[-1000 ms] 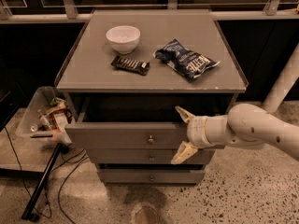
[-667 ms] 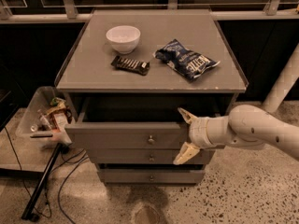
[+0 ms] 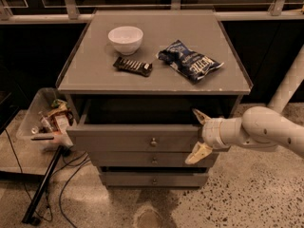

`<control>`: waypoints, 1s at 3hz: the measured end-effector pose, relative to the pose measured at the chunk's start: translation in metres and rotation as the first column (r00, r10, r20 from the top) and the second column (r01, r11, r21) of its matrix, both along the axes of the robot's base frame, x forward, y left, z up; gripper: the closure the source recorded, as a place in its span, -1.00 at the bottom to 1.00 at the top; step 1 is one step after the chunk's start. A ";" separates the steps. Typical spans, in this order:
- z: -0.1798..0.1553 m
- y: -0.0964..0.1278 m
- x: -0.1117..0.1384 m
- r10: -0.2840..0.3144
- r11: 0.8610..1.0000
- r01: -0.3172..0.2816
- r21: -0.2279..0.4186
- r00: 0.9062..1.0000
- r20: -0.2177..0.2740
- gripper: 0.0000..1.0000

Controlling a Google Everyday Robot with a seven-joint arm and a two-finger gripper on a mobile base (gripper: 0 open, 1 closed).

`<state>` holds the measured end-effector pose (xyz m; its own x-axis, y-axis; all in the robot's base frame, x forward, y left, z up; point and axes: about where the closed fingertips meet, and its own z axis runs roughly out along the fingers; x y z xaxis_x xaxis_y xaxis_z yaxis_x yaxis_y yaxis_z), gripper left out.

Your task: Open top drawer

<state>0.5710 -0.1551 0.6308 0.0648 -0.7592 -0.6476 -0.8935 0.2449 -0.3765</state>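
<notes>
The top drawer (image 3: pixel 118 137) is a grey wooden drawer with a small round metal knob (image 3: pixel 153 141) at its centre. It stands pulled out from the grey cabinet, with a dark gap above its front panel. My gripper (image 3: pixel 197 137) is at the right end of the drawer front. Its fingers are spread open, one fingertip (image 3: pixel 197 114) above the panel's top edge and the other (image 3: pixel 194 157) below it. It holds nothing. My white arm reaches in from the right.
On the cabinet top (image 3: pixel 95 75) lie a white bowl (image 3: pixel 126 39), a dark snack bar (image 3: pixel 133 66) and a blue chip bag (image 3: pixel 190 64). Two lower drawers (image 3: pixel 128 159) are shut. A bin of trash (image 3: pixel 45 120) and a black pole (image 3: pixel 42 186) stand at the left on the floor.
</notes>
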 end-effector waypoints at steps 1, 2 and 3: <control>0.000 0.000 0.000 0.000 1.000 0.000 0.000 1.000 0.000 -0.64; 0.000 0.000 0.000 0.000 1.000 0.000 0.000 1.000 0.000 -0.17; 0.000 0.000 0.000 0.000 1.000 0.000 0.000 1.000 0.000 0.28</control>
